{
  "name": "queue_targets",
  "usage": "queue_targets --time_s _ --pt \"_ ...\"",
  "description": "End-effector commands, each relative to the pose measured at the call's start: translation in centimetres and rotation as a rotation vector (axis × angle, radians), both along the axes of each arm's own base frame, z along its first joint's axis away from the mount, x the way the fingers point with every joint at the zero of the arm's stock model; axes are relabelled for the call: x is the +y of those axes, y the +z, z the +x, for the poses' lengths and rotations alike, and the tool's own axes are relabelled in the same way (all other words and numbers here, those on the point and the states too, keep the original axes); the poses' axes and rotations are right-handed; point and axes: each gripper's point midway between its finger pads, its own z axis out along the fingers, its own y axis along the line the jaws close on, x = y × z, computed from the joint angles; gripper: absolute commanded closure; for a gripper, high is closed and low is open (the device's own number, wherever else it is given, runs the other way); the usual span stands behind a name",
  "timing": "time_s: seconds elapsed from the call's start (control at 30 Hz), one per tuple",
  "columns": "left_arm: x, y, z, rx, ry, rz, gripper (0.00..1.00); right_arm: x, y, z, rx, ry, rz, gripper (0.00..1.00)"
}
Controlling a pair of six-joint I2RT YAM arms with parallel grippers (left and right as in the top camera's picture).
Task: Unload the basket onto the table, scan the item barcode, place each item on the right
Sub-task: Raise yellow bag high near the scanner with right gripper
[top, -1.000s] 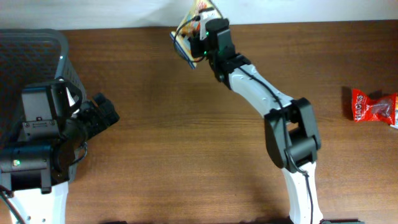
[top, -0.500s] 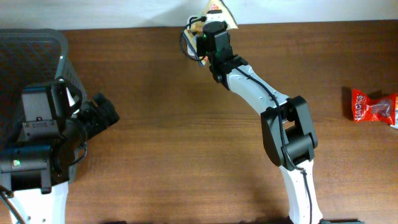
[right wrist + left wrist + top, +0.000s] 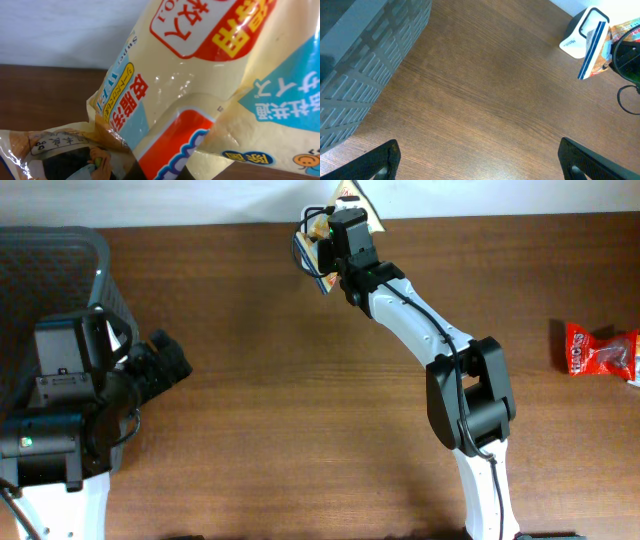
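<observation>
My right jaws are pinching one yellow packet (image 3: 200, 100), holding it above the far edge of the worktop (image 3: 300, 410), just beside one white scanner (image 3: 574, 40). My left jaws are standing spread wide, gripping nothing, next to one grey basket (image 3: 100, 255). One red packet (image 3: 598, 352) is lying at the worktop's right edge, well apart.

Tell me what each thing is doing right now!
Right end effector, shut on the yellow wet-wipes packet.
Yellow wet-wipes packet, held up near the table's far edge.
Left end effector, open, holding nothing.
Red snack packet, lying on the table, untouched.
Grey basket, standing upright at the left.
White scanner, standing beside the held packet.
</observation>
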Motion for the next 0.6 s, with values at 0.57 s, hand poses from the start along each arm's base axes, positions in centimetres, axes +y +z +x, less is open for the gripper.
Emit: queue_targets --time_s 0.57 --pt "0.3 0.7 -0.1 -0.023 0.018 0.005 0.01 -0.4 4.0 4.5 -0.221 -0.127 0.322 0.96"
